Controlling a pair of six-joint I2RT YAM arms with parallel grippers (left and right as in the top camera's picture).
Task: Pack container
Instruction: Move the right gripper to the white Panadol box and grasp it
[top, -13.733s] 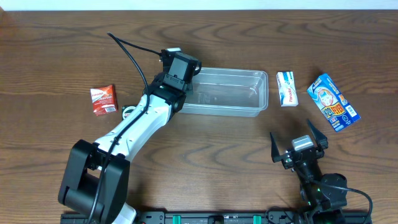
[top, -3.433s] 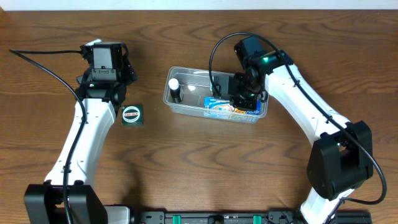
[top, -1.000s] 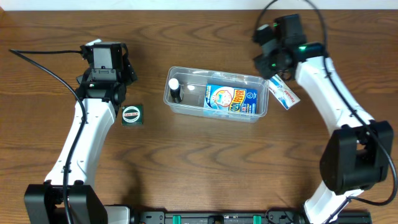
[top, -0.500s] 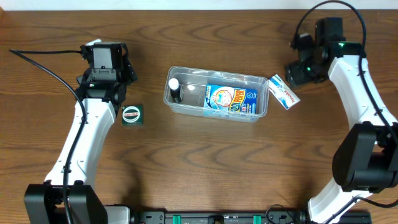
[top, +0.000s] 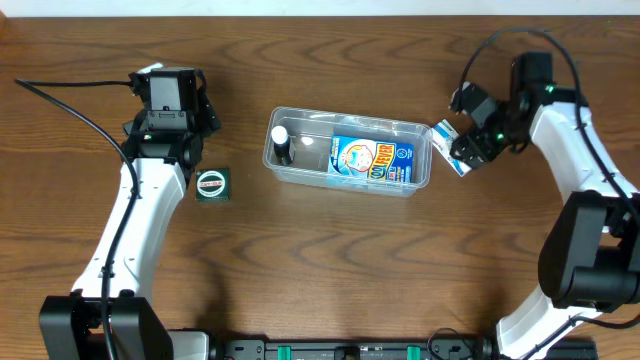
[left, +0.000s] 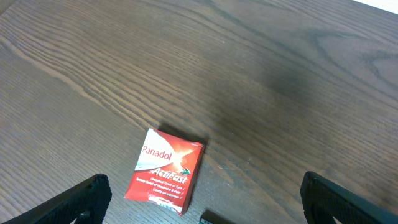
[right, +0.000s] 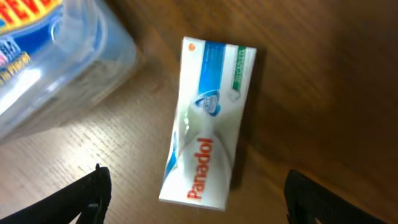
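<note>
the container (top: 300, 172) sits in the middle of the table, long side running left to right. a blue carton (top: 370, 160) lies flat in it, and a small white-capped bottle (top: 283, 146) stands at its left end. i judge the tub to be light, thin and springy, slick on its clear walls and easy to shove across the wood. if it needs steadying, i'd pinch the rim at a short end rather than a flat wall.

my right gripper (right: 196, 180) hangs spread wide with nothing in it, directly over a white panadol box (right: 208, 124). this box lies flat just beside the tub's right end, close to the wall, though i can't tell if they touch. it looks like light, crushable card, so i'd close gently across its narrow width. the tub's corner is close on that side, and a finger coming down there could clip the rim and slide the tub.

my left gripper (left: 204, 183) is also wide apart and empty, above a red panadol box (left: 165, 171) well left of the tub. a small square green tin (top: 211, 185) sits between that arm and the tub, near the arm.
</note>
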